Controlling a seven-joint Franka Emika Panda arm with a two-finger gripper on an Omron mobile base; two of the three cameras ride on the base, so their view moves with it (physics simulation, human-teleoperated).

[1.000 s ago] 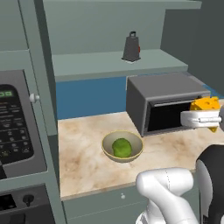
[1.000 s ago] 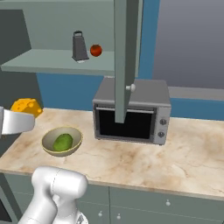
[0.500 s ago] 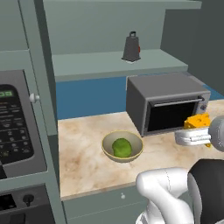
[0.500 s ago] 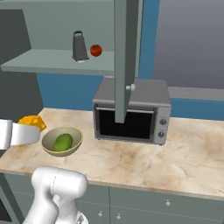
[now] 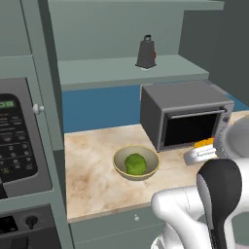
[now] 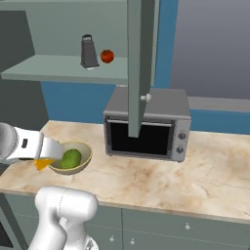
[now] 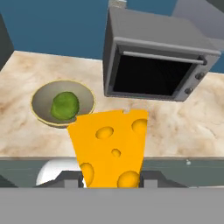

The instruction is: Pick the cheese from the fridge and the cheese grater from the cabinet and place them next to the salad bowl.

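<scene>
While the end effector (image 7: 112, 181) hangs high in front of the counter (image 7: 183, 127) clamped on the cheese (image 7: 110, 144), the salad bowl (image 7: 62, 103) just ahead could be clipped if the wedge comes down wide.

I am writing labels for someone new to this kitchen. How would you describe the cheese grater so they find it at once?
Look above the grey toaster oven on the marble counter, to the open shelf of the grey-green wall cabinet. The cheese grater stands upright there, beside a small red fruit. It is the dark grey one, taller, tapering upward to a loop handle.
</scene>
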